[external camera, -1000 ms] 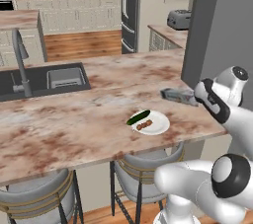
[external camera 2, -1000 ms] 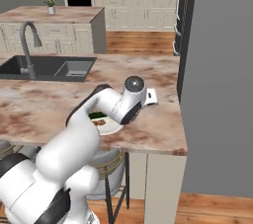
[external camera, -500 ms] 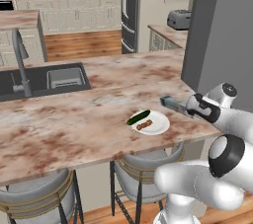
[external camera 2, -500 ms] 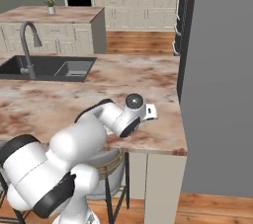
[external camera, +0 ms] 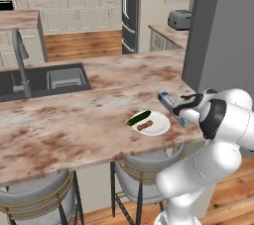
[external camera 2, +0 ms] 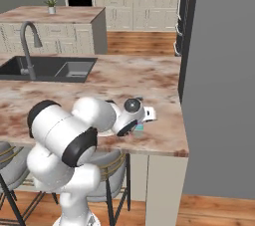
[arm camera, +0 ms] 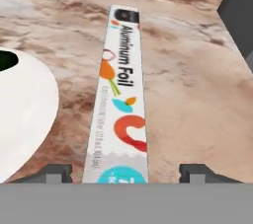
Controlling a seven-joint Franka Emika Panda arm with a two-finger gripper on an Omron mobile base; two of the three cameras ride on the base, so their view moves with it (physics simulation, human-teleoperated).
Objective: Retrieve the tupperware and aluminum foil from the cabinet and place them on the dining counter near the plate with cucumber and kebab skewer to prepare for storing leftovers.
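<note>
The foil box [arm camera: 121, 104] lies flat on the pink-brown marbled counter [external camera: 74, 120], just beside the white plate [external camera: 155, 123] on its right side, near the counter's right-hand end and close to the tall grey wall panel [external camera: 223, 35]. From the hand camera the box runs lengthwise away from the gripper [arm camera: 121, 171], its black end panel at the far end and its red and teal marks nearest the fingertips [arm camera: 58, 172] (the lettering "Aluminum Foil" reads along its top face). The two fingertips stand spread wide, one on each side of the box with bare counter visible between each tip and the carton, so the jaws are released and clasp nothing. The plate carries a green cucumber [external camera: 138, 117] and a brownish skewer [external camera: 144, 126]. In the left base view the arm bends low over the counter edge with the hand hovering at the near end of the box. Farther left, a dark sink [external camera: 44, 80] with a curved steel faucet [external camera: 20, 63] is set into the same counter, well apart from the plate.
</note>
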